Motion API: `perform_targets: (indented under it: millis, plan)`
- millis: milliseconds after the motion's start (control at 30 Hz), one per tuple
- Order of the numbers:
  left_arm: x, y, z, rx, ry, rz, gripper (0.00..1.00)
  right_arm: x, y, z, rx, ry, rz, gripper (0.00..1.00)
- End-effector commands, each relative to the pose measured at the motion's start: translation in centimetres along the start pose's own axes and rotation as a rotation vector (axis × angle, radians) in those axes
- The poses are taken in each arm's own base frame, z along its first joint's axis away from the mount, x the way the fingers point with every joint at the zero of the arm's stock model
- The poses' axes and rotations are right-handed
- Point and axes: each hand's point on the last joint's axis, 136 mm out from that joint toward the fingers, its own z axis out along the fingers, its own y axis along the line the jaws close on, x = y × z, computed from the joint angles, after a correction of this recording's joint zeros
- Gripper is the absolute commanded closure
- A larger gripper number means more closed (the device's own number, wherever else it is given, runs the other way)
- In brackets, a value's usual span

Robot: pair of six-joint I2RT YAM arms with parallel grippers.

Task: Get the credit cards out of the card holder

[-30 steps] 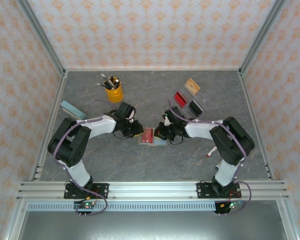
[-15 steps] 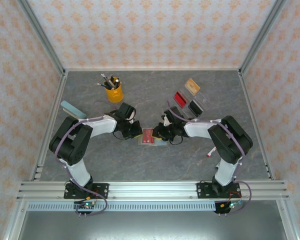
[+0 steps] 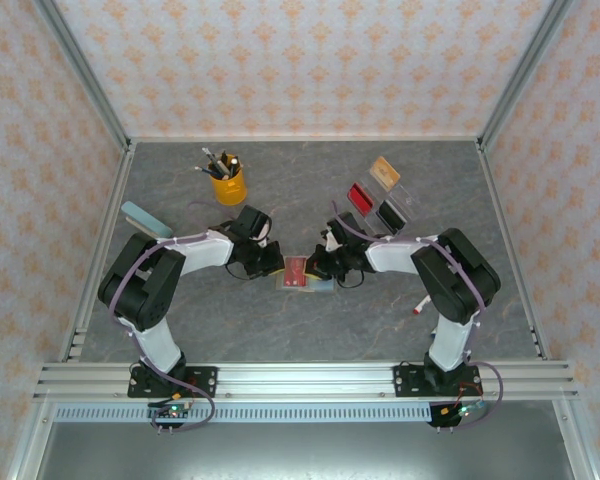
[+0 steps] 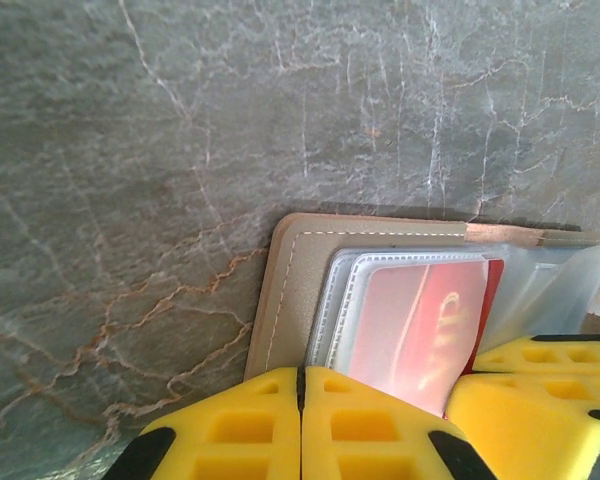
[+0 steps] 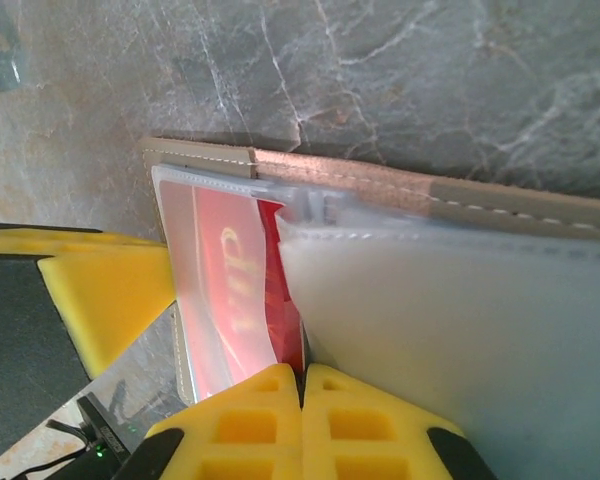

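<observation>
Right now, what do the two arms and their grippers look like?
The left arm and right arm have black joints, white links and a purple cable. The left gripper and right gripper have yellow fingers with square recesses and black patches.

Grey marble tabletop [image 3: 310, 330] w/ 3 orange-patterned wallpaper walls [image 3: 300, 60], alu frame [image 3: 310, 375].

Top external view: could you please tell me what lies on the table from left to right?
Light-blue block, yellow pen cup, left gripper, card holder, right gripper, clear tray.
</observation>
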Motion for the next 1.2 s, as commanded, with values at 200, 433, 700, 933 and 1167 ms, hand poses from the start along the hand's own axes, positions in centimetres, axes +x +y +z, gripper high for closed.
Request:
perform_targets:
  millis: [200, 433, 700, 933, 1167]
  plan:
    - [0.0, 0.0, -1.4, -0.063, -0.001, 0.037, 0.85, -0.3, -1.6, -2.3, 0.073, -0.055, -0.013, 1.00]
    - [-0.5, -1.6, -2.8, -0.022, -0.030, 0.068, 0.84, 0.1, -2.6, -2.5, 0.105, -0.048, -0.012, 1.00]
    - [0.9, -3.7, -2.1, 0.041, -0.012, 0.120, 0.87, 0.2, -2.9, -2.1, 0.108, -0.032, -0.023, 1.00]
    - [1.3, -3.4, -0.1, 0.007, 0.026, 0.121, 0.93, 0.0, -3.1, -2.0, 0.132, -0.021, -0.054, 1.00]
    - [2.1, -0.7, 1.4, -0.081, 0.064, 0.093, 0.97, -0.4, -3.6, -2.3, 0.159, -0.034, -0.064, 1.00]
